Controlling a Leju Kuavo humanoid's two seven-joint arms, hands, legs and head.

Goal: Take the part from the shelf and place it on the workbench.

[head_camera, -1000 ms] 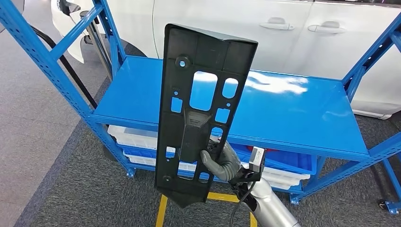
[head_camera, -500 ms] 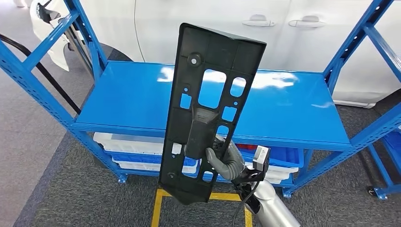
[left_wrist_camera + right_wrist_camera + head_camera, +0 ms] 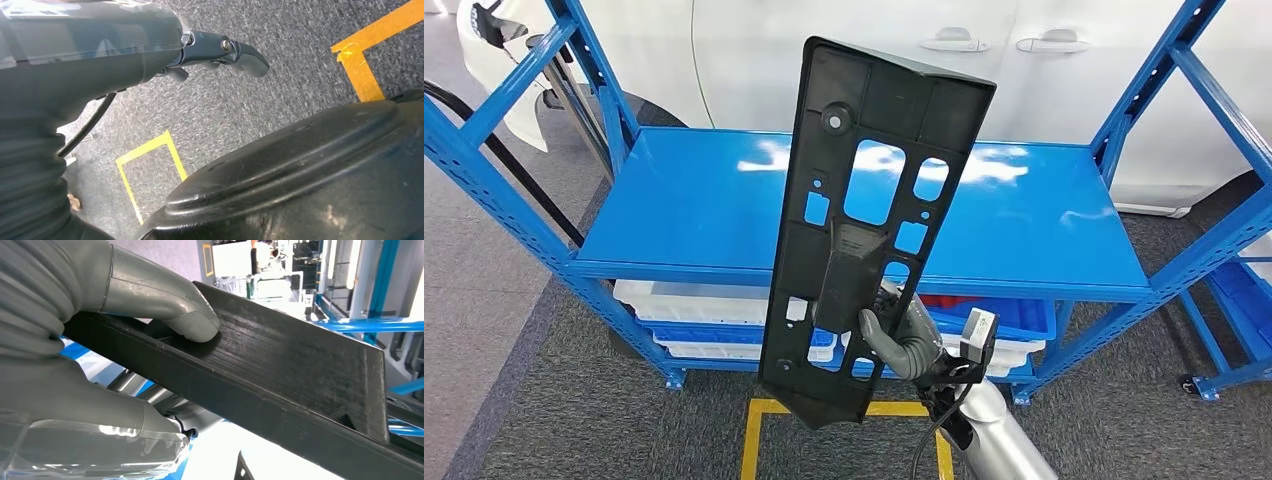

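A: While the whole head view has shifted since a second ago, what moved?
B: The camera. Black perforated plastic panel (image 3: pixel 864 230): upright, off the blue shelf (image 3: pixel 674 225), gripped low by the right hand (image 3: pixel 902 335).
A: Left hand (image 3: pixel 220 52)?
B: Hanging, holding nothing, fingers open. Workbench: likely next, after turning.

Dark grey carpet (image 3: pixel 574 420), yellow tape square (image 3: pixel 754 440) marked on it. White car (image 3: pixel 874 40) parked behind blue racking. Paler floor (image 3: pixel 464 300) at left.
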